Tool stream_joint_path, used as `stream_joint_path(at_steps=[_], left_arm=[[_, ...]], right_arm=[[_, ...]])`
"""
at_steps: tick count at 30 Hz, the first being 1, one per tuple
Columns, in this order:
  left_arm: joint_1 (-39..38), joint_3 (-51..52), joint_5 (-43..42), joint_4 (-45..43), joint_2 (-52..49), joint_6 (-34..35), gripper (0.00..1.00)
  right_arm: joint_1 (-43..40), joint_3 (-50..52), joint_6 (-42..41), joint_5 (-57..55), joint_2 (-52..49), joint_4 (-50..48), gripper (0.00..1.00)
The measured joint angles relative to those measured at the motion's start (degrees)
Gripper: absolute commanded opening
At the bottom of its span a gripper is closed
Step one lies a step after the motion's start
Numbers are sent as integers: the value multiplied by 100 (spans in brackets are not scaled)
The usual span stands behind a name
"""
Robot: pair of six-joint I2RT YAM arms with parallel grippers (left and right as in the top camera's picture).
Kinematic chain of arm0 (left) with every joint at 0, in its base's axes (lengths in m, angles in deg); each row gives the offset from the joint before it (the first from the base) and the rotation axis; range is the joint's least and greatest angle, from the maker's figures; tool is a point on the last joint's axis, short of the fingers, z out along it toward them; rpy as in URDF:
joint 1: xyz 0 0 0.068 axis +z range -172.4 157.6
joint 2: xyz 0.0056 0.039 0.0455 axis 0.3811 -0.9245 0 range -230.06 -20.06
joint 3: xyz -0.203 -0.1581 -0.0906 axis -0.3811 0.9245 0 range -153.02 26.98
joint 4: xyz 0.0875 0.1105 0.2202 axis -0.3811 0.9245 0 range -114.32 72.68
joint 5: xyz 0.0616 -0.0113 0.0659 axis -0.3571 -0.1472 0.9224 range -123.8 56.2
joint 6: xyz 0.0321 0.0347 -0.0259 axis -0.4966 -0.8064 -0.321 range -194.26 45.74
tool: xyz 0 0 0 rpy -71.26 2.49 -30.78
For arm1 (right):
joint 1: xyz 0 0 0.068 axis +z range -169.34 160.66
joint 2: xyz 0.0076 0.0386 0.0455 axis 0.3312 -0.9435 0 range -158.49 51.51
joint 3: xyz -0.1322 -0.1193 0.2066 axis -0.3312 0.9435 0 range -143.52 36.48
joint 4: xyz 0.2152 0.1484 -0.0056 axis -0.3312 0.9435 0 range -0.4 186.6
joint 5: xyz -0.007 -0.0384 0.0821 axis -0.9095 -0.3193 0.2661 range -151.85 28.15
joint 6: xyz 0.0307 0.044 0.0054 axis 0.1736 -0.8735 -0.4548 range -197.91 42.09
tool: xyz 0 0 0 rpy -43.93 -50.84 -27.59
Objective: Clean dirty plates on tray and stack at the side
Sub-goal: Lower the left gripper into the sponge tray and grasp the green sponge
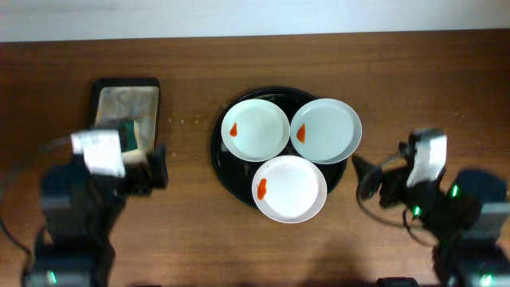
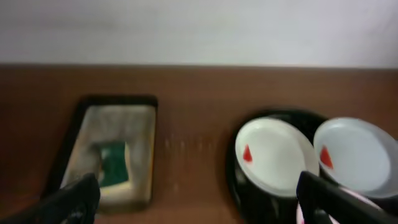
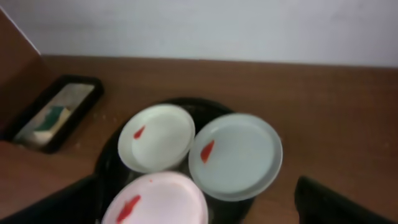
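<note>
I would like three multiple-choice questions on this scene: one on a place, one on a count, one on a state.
1. Where is the sponge tray, seen from the black tray? A. to the robot's left B. to the robot's right C. on it
2. How many plates carry a red smear? A. one B. two C. three
3. The left gripper and right gripper are: A. both open, empty B. both shut on plates C. left shut on sponge
1 A: it lies on the robot's left side. 2 C: each plate shows one smear. 3 A: fingers apart, nothing between.
</note>
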Motion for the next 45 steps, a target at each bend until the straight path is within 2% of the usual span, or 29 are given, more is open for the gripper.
stream_joint_path(at_steps=[4,7,11,18,19,21,22,25,27,28,30,31,32,34,37,41,45], left_arm=[[0,-1803,-105,879,-1550,4,99],[4,-2487,-310,1145,-2229,13,99],[4,-2677,-601,1335,-2568,24,99],[151,-2688,262,1633,-3241,26,98],[256,-2693,321,1622,-3442,26,93],[525,-2702,358,1526,-3930,-2,63],[654,-2702,380,1464,-4199,0,56],[907,-2704,404,1257,-4922,-70,55],[944,-2704,439,1029,-5370,-48,46],[944,-2704,461,918,-5584,-11,38],[942,-2704,485,632,-5989,20,38],[942,-2704,492,503,-6148,44,41],[949,-2704,501,389,-6293,44,54],[986,-2704,531,234,-6581,31,55],[1073,-2704,634,125,-6881,63,52],[1226,-2704,839,-2,-7108,35,40],[1268,-2704,935,149,-7130,-17,38]], right_arm=[[0,-1709,-2,15,-1480,1362,99],[0,-2627,-13,90,-2400,1838,99],[0,-3053,-15,498,-3165,2140,99],[0,-3062,-20,916,-3840,2380,99],[0,-3062,-20,938,-3856,2393,99],[0,-3062,-20,968,-3853,2393,99],[0,-3062,-17,981,-3851,2393,99],[0,-3062,-37,1008,-3851,2409,99],[0,-3062,-44,1025,-3851,2417,99],[0,-3062,-63,1034,-3851,2424,98],[0,-3062,-94,1071,-3851,2422,99],[0,-3062,-111,1097,-3851,2424,99],[0,-3062,-131,1110,-3851,2424,99],[0,-3062,-151,1132,-3851,2426,99],[0,-3062,-170,1152,-3851,2430,99],[0,-3062,-173,1154,-3851,2441,99],[0,-3062,-170,1172,-3851,2450,99]])
